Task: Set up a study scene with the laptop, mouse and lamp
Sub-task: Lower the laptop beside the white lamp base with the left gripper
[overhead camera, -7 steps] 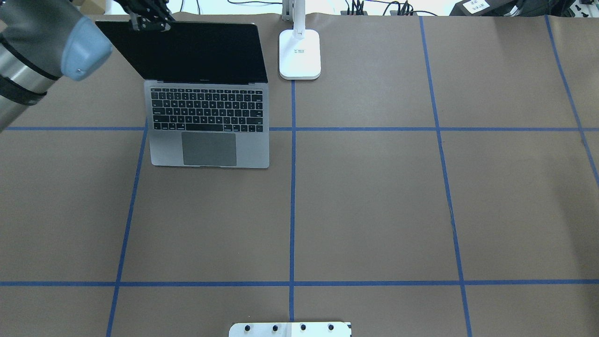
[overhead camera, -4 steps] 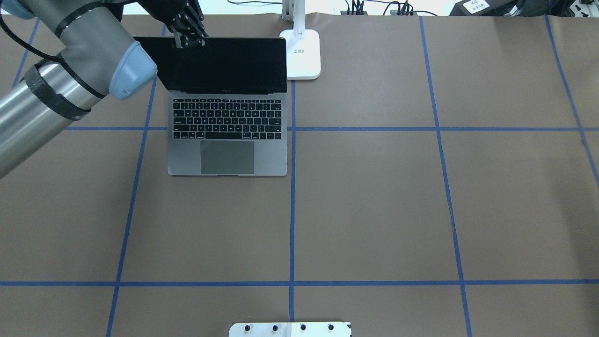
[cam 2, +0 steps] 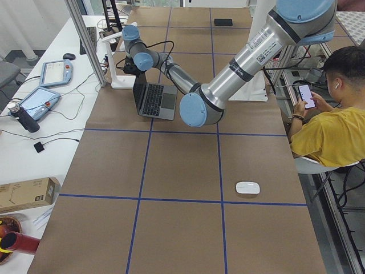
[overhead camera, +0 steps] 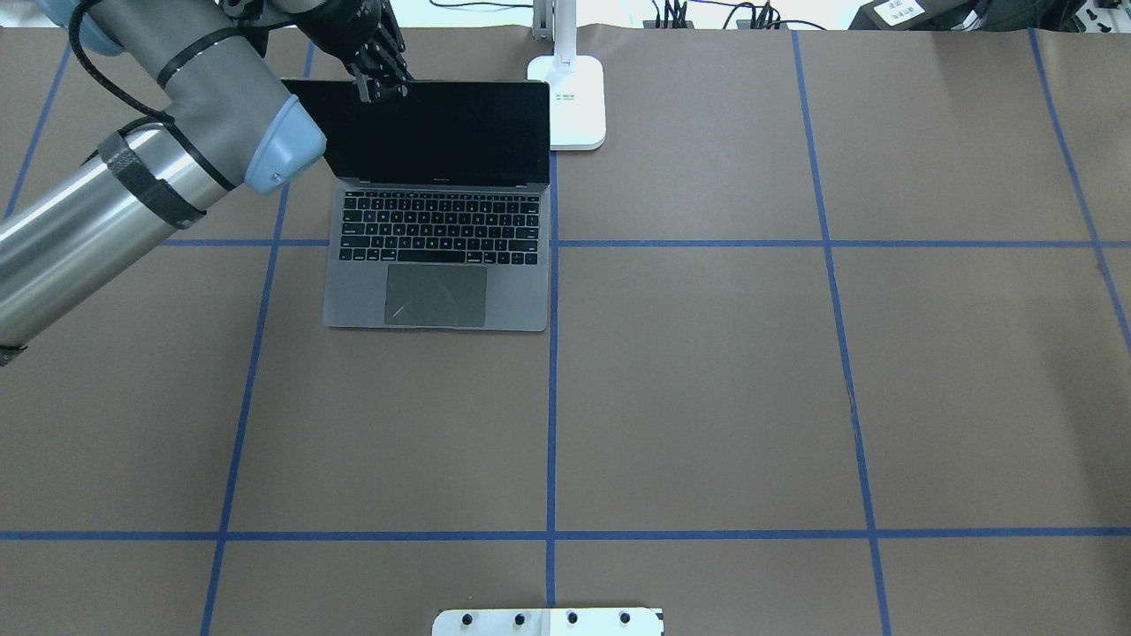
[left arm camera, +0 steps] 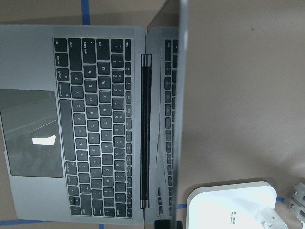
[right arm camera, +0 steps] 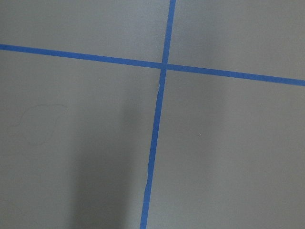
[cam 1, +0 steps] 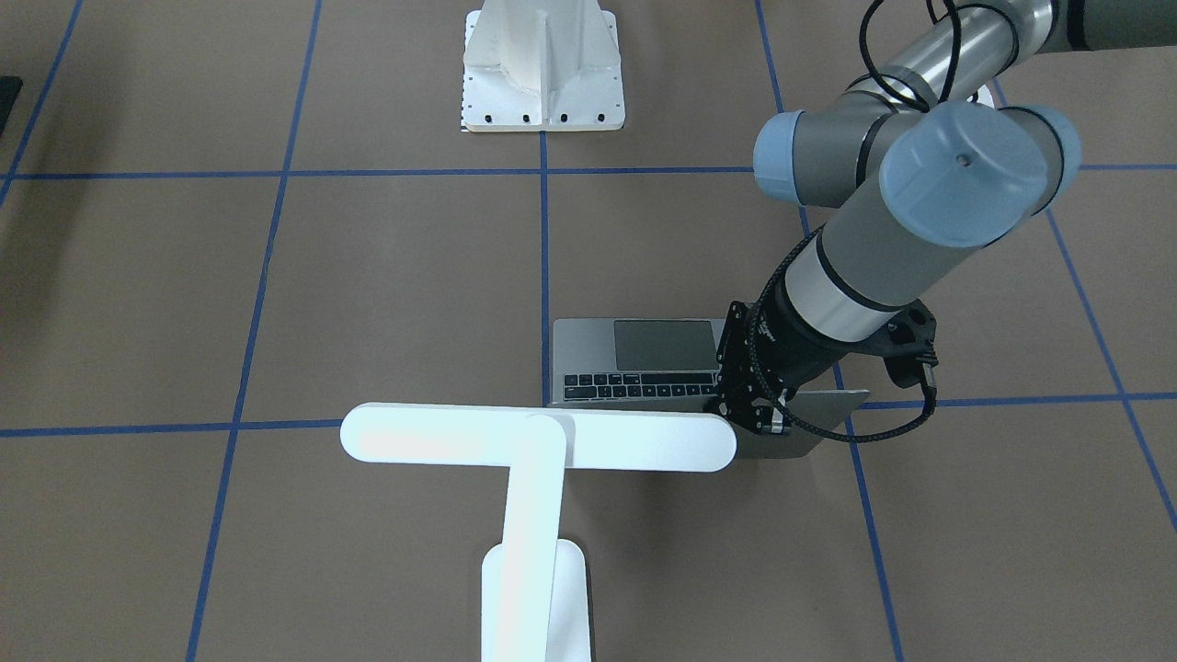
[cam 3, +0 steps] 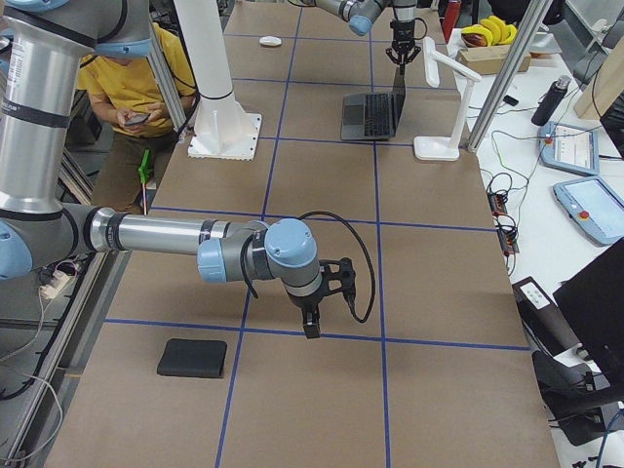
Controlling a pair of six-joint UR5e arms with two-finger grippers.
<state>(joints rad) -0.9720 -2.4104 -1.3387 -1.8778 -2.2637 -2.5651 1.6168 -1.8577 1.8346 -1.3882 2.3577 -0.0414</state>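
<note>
Surface: the tabletop (overhead camera: 707,380) is brown paper gridded with blue tape, with cables along its far edge.
Overhead: the open laptop (overhead camera: 437,256) has slid rightward over the last second; its right edge now sits just beside the centre tape line, near the lamp (overhead camera: 576,102) base.
Overhead grip: the left gripper (overhead camera: 382,84) has its jaws pinched on the lid's top edge.
Front-facing: the lamp's bar head hides most of the lid.
Left side: the mouse (cam 2: 247,187) lies well apart, untouched.
Right side: the right gripper (cam 3: 310,327) hangs over bare paper; its jaws are wide open.
Left wrist: the lid is edge-on, the lamp base just beside it.
Meaning: we judge the laptop nearly placed; the mouse remains.
</note>
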